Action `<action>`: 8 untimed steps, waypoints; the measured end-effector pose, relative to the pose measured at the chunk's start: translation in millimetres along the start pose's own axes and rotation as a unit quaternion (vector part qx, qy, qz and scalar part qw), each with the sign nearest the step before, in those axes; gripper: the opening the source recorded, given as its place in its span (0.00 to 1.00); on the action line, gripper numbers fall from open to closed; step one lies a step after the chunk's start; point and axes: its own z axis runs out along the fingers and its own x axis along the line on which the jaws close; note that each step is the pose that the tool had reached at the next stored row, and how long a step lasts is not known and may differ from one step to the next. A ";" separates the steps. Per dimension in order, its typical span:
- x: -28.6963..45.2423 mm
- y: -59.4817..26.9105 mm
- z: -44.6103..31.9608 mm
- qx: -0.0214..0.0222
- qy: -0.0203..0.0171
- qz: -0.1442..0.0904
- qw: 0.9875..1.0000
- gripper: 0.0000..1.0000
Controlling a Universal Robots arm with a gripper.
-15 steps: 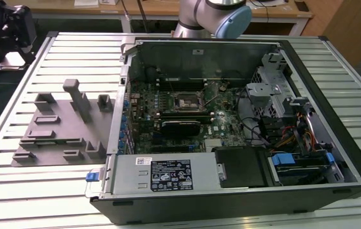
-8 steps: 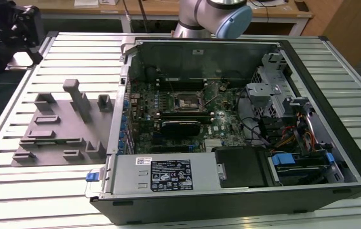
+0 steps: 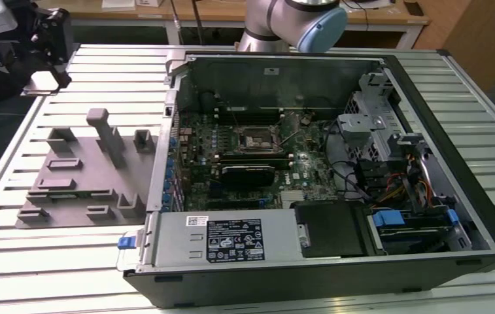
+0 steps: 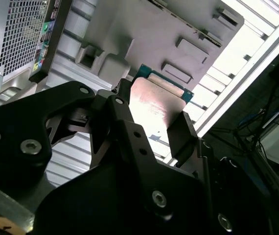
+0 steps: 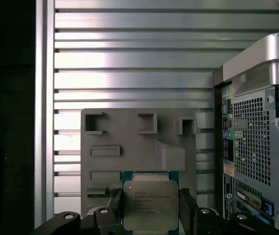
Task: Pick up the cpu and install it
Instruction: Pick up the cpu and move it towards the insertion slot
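Observation:
The cpu (image 5: pixel 151 195), a flat square chip with a silver-grey metal top and a green rim, sits between the black fingers (image 5: pixel 116 208) of my gripper (image 5: pixel 151 210), which is shut on its two opposite edges. In the second wrist view the cpu (image 4: pixel 155 100) shows its shiny face and my gripper (image 4: pixel 151 115) clamps it from both sides. In the exterior view my gripper (image 3: pixel 49 72) hangs at the far left with the cpu (image 3: pixel 43 83) held clear above the table. The black socket frame (image 3: pixel 254 139) lies on the motherboard inside the open computer case (image 3: pixel 482 216).
A grey moulded fixture tray (image 3: pixel 72 183) with several pockets and posts lies on the slatted metal table (image 3: pixel 38 261) between my gripper and the case. A white-labelled power supply box (image 3: pixel 221 239) fills the case's near side. The arm's base (image 3: pixel 273 26) stands behind the case.

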 end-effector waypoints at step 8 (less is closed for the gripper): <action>-17.0 0.5 0.4 0.000 0.000 0.000 1.000 0.54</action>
